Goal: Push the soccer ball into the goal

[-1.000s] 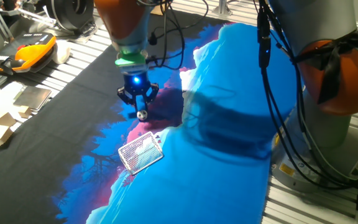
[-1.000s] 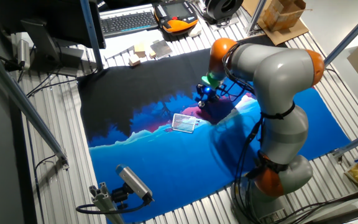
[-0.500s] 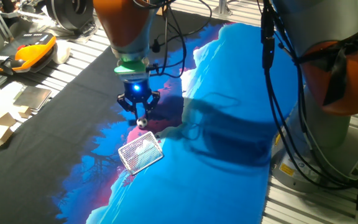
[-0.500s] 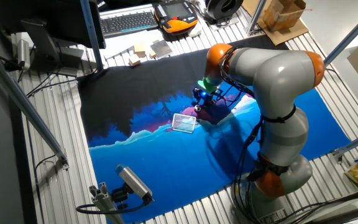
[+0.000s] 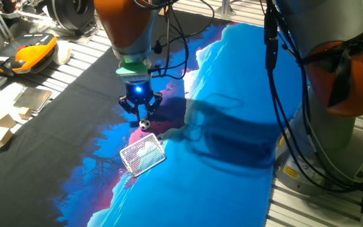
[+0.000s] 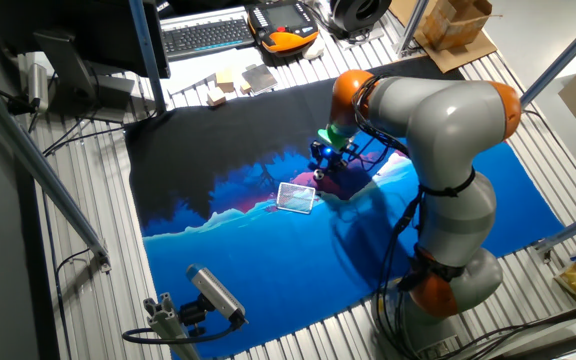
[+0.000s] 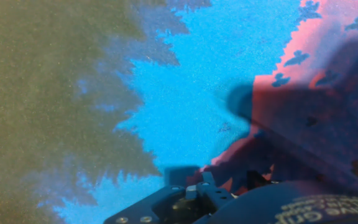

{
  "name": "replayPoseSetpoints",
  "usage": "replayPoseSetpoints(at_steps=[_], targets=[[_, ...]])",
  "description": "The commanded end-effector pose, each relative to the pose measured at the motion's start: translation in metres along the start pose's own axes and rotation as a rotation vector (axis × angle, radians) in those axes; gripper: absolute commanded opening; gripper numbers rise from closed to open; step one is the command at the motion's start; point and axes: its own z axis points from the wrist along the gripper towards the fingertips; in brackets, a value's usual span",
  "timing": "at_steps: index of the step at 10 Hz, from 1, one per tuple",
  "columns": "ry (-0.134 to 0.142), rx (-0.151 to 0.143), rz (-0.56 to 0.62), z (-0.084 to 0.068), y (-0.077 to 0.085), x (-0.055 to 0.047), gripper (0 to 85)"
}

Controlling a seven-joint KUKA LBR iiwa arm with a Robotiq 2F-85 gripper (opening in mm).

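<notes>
Claw (image 5: 142, 116) seemingly touching soccer ball (image 5: 144, 124), near goal (image 5: 142, 154).

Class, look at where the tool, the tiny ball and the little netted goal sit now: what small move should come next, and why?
Probably a short push onward toward the small white mesh goal. The tiny white, black-patched ball sits at the tip of the tool, with the goal lying just beyond it on the blue cloth and a small gap left to cover.

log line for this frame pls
phase: pushing | gripper: low over cloth, right behind soccer ball | goal: lying ahead, ball short of it | jaw state: unclear
</notes>
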Motion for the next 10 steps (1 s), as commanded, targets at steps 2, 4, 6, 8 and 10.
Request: replayPoseSetpoints(at_steps=[2, 4, 6, 8, 10], targets=[[0.003, 0.003, -0.008, 0.0, -0.0001, -0.0001, 34.0], [-0.003, 0.017, -0.046, 0.0, -0.0001, -0.0001, 34.0], [0.065, -0.047, -0.062, 0.0, -0.0001, -0.0001, 34.0], [0.136, -0.125, -0.028, 0.0, -0.0001, -0.0001, 34.0], [0.169, -0.164, 0.004, 0.0, -0.0001, -0.0001, 34.0]])
